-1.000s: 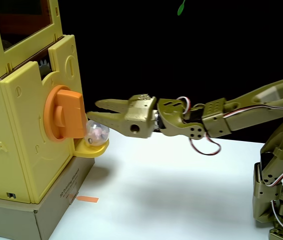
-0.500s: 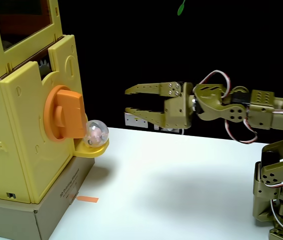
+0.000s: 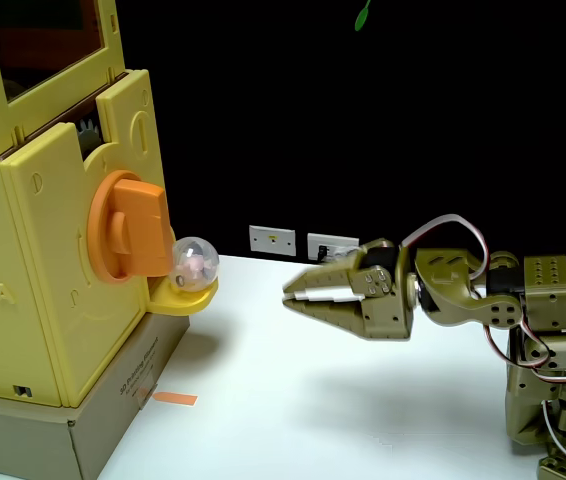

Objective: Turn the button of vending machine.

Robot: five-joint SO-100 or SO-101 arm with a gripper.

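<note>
Fixed view, from the side. The vending machine (image 3: pixel 33 250), a big yellow plastic box, stands at the left of the frame on a grey-beige cardboard base (image 3: pixel 63 430). Its upper section carries a dark window panel (image 3: pixel 38 40) framed in yellow. On the face turned toward the arm sits the button (image 3: pixel 128 240), a large orange round knob with a thick bar across it; the bar stands upright. Just below and to the right of the knob, a small yellow tray (image 3: pixel 178 297) juts from the machine. A clear capsule ball (image 3: pixel 194 263) with something pinkish inside rests in that tray, touching or nearly touching the lower edge of the knob.

The olive-green arm (image 3: pixel 523 310) reaches in from the right, roughly level, red and white wires looping over its wrist. The gripper (image 3: pixel 291 296) points left toward the machine, its tips well apart from the capsule and the knob, over the bare white table (image 3: pixel 363 420). The two fingers lie close together with a narrow gap at the tips, nothing between them; whether they are fully closed I cannot tell.

A small orange strip (image 3: pixel 175 399) lies flat on the table beside the cardboard base. Two white wall sockets (image 3: pixel 303 243) show against the black backdrop behind the table edge. A green leaf-like shape (image 3: pixel 362 16) hangs at the top.
</note>
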